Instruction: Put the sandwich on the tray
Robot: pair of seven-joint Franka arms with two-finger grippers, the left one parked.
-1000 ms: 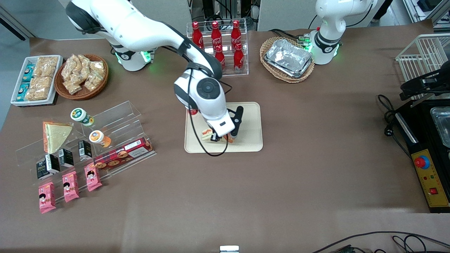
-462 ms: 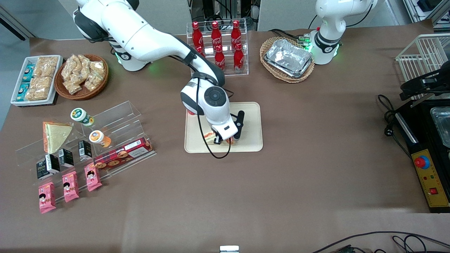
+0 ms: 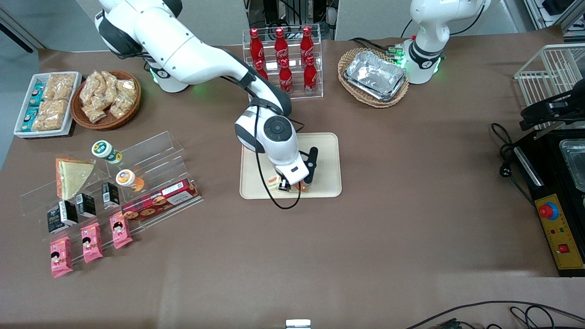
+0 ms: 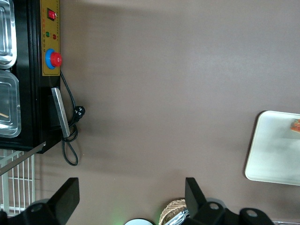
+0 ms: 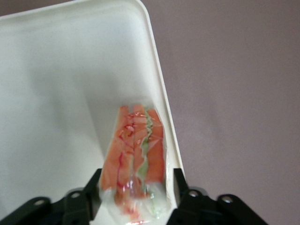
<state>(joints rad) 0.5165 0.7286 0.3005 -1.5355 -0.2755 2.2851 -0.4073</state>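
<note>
Gripper sits low over the tray, its fingers opening above the wrapped sandwich, near the tray's rim nearest the front camera. I judge the sandwich light and soft, its film wrap slippery, so a hard squeeze would crush the bread; holding the flat bread faces looks right to me. I read it as resting on the tray, already released.
</note>
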